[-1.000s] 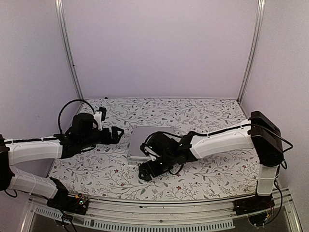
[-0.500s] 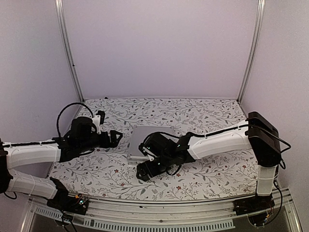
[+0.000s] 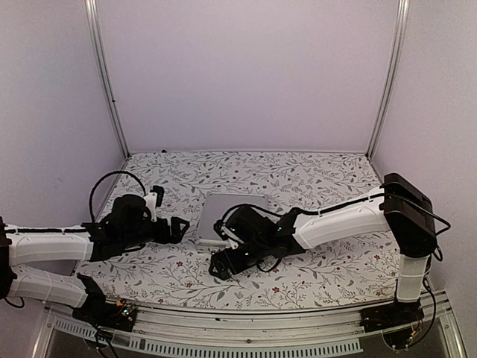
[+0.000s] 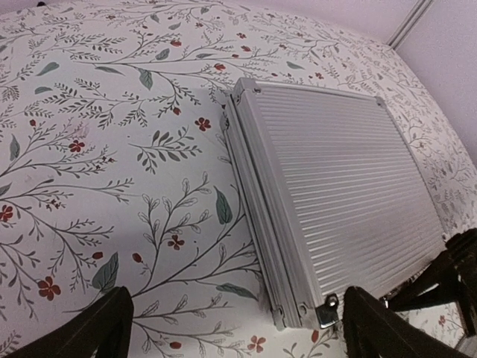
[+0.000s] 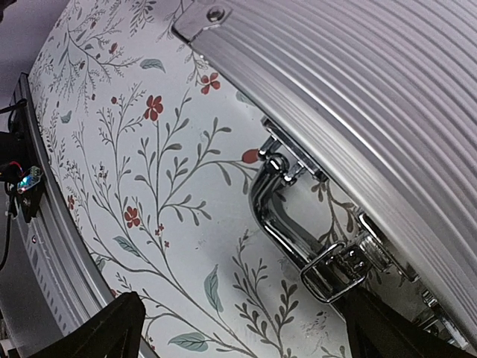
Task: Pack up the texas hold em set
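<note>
Top view: you've got the briefcase [image 3: 232, 210] lying flat, lid down, on the floral cloth [image 3: 328, 175], roughly mid-table and a bit left of centre. The left gripper [image 3: 179, 227] is raised just beside the case's left side, pointing at it. The right gripper [image 3: 221, 266] is at the case's near side, its arm crossing the near right corner. You can't tell contact from up here for either one.

Left wrist view: the ribbed silver briefcase [image 4: 335, 194] fills the right half, its long side edge and a riveted corner facing the camera. The left gripper [image 4: 237, 306] has its fingers [image 4: 104, 328] spread wide with nothing between them but cloth and that case corner further off. It is not touching the case.

Right wrist view: you're looking along the briefcase [image 5: 387, 89] edge that carries the chrome handle [image 5: 277, 212], which is folded out over the cloth. A latch [image 5: 335, 272] sits beside it; fastened or not, can't tell. The right gripper [image 5: 238, 324] is spread wide, gripping nothing, with the handle lying ahead between its fingers [image 5: 104, 328]. The table's metal rail [image 5: 45, 253] runs along the left.
</note>
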Controlling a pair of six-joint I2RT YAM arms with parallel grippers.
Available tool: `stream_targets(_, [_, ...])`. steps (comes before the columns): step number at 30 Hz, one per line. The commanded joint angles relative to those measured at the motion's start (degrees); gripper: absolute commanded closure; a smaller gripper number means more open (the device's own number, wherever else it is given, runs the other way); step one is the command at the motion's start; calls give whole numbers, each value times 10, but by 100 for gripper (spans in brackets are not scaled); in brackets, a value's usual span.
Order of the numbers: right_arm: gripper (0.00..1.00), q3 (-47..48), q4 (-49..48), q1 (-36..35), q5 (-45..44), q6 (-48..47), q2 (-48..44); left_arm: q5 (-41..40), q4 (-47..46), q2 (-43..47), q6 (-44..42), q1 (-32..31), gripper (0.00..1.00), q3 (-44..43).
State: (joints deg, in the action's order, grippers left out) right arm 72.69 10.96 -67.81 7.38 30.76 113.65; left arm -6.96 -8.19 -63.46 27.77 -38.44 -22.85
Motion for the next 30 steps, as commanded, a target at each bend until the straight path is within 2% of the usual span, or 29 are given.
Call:
stream_targets(1, [3, -11, -48, 0, 3, -9, -29, -18, 12, 13, 11, -15, 0, 13])
stream_targets(12, [2, -46, -94, -1, -12, -15, -66, -38, 23, 2, 19, -37, 0, 13])
stream_targets(30, [1, -31, -54, -1, -67, -10, -53, -42, 17, -28, 20, -51, 0, -4])
